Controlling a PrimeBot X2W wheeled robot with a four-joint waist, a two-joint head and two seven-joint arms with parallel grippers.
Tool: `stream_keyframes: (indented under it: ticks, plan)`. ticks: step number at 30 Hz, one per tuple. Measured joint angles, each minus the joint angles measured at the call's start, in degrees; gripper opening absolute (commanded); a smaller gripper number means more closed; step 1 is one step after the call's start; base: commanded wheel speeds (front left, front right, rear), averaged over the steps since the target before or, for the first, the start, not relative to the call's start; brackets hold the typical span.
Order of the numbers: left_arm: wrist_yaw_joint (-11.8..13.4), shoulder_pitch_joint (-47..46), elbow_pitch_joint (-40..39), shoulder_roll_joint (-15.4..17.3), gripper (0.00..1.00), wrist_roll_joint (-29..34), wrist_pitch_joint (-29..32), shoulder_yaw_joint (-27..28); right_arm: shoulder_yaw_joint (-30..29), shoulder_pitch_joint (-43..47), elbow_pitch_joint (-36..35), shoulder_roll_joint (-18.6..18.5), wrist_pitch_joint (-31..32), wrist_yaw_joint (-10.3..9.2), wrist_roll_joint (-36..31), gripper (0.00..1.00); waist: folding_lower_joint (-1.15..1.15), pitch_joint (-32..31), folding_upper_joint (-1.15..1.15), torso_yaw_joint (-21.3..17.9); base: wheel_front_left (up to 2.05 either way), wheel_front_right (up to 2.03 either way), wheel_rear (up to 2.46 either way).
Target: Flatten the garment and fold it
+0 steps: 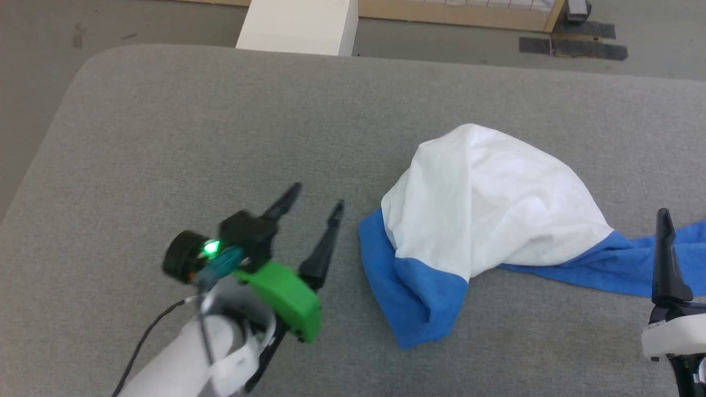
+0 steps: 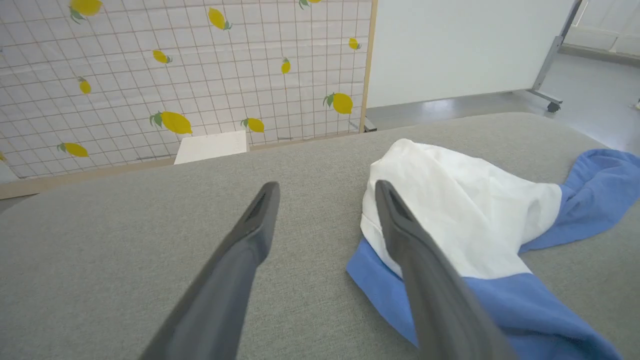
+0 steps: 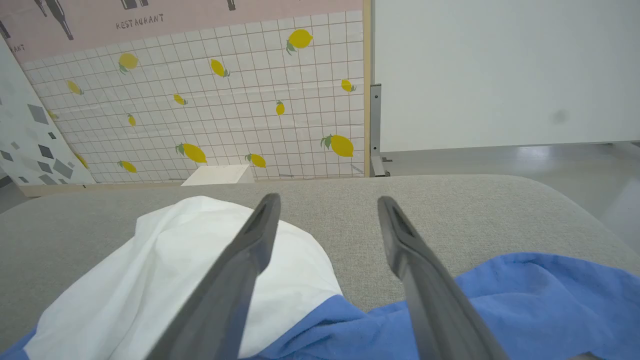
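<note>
- The garment [image 1: 496, 193] lies bunched on the counter [image 1: 220, 121], not yet flattened.
- Left pincer [image 1: 319, 196] and right pincer [image 3: 328, 199] flank it, both spread and empty, seemingly poised to grasp.

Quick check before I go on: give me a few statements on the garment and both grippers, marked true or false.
1. The garment lies bunched on the table. True.
2. The left gripper is shut on blue trim. False: it is open and holds nothing, just left of the garment.
3. The right gripper is open. True.
4. The garment is folded flat. False: it is heaped up, with a blue sleeve trailing to the right.
</note>
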Motion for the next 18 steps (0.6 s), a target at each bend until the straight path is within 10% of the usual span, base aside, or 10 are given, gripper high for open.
stream_keyframes:
  ticks: [18]
  plan:
    - [-8.06, -10.15, 21.86, -5.52, 1.00, -1.78, 13.22, -9.14, -0.19, -1.35, -1.51, -0.01, 0.65, 0.00, -0.22, 1.00, 0.00, 6.88, 0.00, -5.13, 0.00, 0.00, 0.00]
